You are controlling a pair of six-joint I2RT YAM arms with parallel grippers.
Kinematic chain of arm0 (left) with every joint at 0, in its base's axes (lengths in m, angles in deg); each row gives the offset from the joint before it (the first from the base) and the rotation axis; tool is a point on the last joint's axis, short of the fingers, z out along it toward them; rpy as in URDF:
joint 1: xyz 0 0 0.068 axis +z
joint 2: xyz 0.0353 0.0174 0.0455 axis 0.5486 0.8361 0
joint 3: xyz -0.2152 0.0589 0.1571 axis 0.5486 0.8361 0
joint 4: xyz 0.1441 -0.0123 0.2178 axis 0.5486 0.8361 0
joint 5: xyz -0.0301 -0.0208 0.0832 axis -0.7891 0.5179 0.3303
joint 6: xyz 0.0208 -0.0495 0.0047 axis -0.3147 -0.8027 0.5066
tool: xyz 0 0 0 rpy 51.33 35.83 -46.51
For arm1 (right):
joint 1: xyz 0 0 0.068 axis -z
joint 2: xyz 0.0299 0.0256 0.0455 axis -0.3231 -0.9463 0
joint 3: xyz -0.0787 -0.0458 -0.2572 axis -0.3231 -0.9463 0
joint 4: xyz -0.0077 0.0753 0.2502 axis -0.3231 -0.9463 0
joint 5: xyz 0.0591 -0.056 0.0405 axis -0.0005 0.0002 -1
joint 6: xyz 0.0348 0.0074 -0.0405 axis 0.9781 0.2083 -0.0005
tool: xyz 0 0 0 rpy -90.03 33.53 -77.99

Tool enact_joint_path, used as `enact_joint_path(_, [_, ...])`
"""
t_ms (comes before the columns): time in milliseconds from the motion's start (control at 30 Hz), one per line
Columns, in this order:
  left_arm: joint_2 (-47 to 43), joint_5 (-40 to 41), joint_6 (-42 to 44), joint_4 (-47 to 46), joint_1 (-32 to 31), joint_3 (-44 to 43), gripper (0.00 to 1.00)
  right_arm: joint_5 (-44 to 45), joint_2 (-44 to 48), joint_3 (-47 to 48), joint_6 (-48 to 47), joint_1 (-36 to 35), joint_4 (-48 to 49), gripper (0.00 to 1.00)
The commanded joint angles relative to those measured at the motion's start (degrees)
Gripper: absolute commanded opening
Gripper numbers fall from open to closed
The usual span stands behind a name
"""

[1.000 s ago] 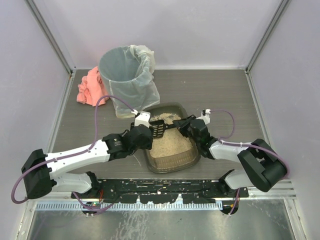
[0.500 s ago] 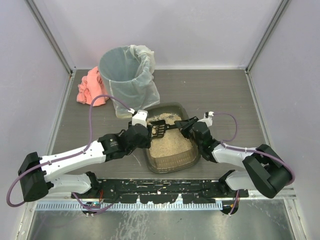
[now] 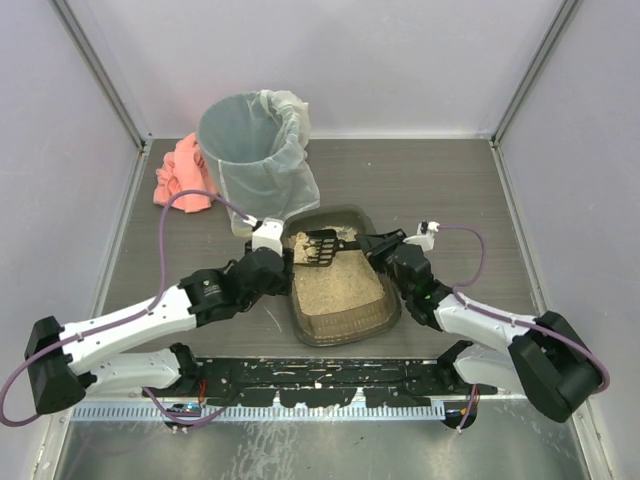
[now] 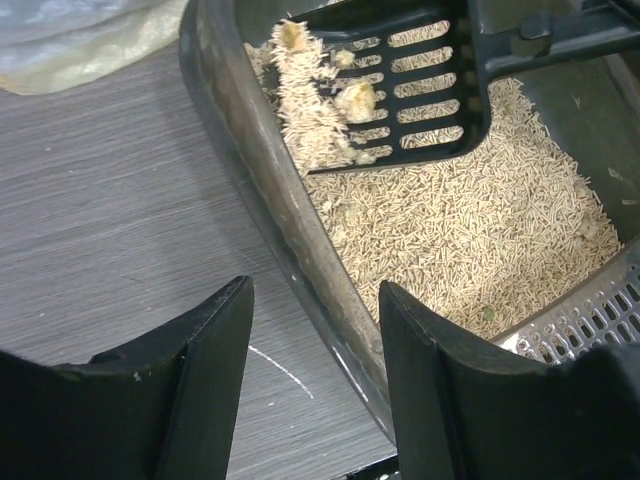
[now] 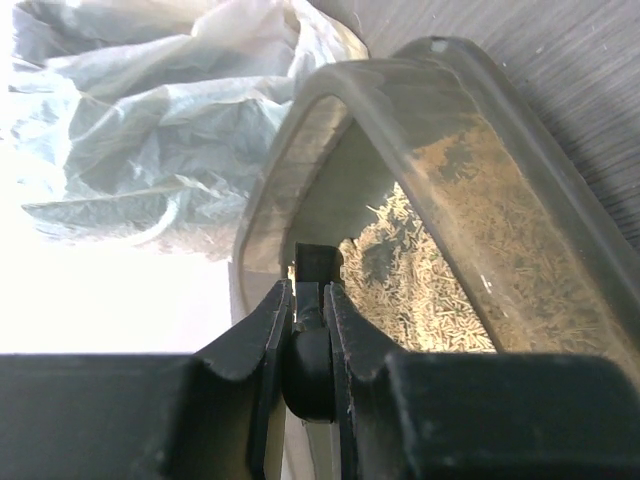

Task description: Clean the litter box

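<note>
At the near left wall of the litter box [image 3: 345, 318]: left gripper [image 4: 315, 290], jaws parted and straddling the wall. One finger is over the table [image 3: 430, 190] outside, the other over the litter inside. A gap shows on the outer side, so nothing is pinched. Likely purpose: to keep the box from sliding while the scoop works.

Item, litter box: dark shallow tray on the table, between the two arms. It holds a bed of beige pellets that is thinner toward its far side.

At the far right of the box: right gripper [image 3: 385, 248], jaws closed on the handle of the black scoop [image 3: 318, 248]. The slotted head reaches across to the box's far left corner, clear of the bed. It carries pellets and a few pale clumps. It is probably held over the box so that loose pellets fall back through the slots.

Just beyond the box's far left corner: round bin [image 3: 255, 150] with a clear liner, mouth open. It stands near, presumably for a short carry.

Farther beyond the box's far left corner, past the bin: pink cloth [image 3: 180, 175], crumpled and well apart from the box.
</note>
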Motion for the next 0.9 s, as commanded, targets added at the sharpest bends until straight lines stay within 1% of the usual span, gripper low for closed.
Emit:
enact_joint_path(0, [-5.53,3.94,2.80,3.52,0.42,-3.42,0.55,3.54,5.74,-0.18,-1.18,0.04,-1.84,0.01])
enact_joint_path(167, [-10.89,6.88,4.67,8.29,0.50,-4.53,0.57,3.21,11.78,-1.88,-1.08,1.90,-5.57,0.00])
enact_joint_path(300, [-15.21,9.12,5.38,11.75,0.49,-4.31,0.57,0.69,16.95,-3.11,-1.54,4.62,-8.51,0.01])
enact_joint_path(400, [-17.85,10.01,5.33,13.17,0.49,-3.12,0.57,-2.99,19.84,-4.43,-1.43,7.28,-9.35,0.01])
enact_joint_path(500, [-19.74,10.39,4.60,14.15,0.50,-1.91,0.57,-9.95,22.25,-5.59,-1.36,11.14,-9.27,0.01])
enact_joint_path(667, [-21.05,10.16,3.55,15.14,0.46,-0.84,0.56,-18.45,24.86,-6.95,-0.64,17.99,-8.89,0.01])
enact_joint_path(767, [-21.39,10.22,3.45,15.56,0.51,-0.83,0.55,-22.68,25.74,-8.92,2.10,20.96,-5.69,0.01])
enact_joint_path(867, [-21.59,10.42,3.46,15.59,0.51,-0.55,0.53,-26.92,23.83,-9.66,2.92,21.13,-1.21,0.01])
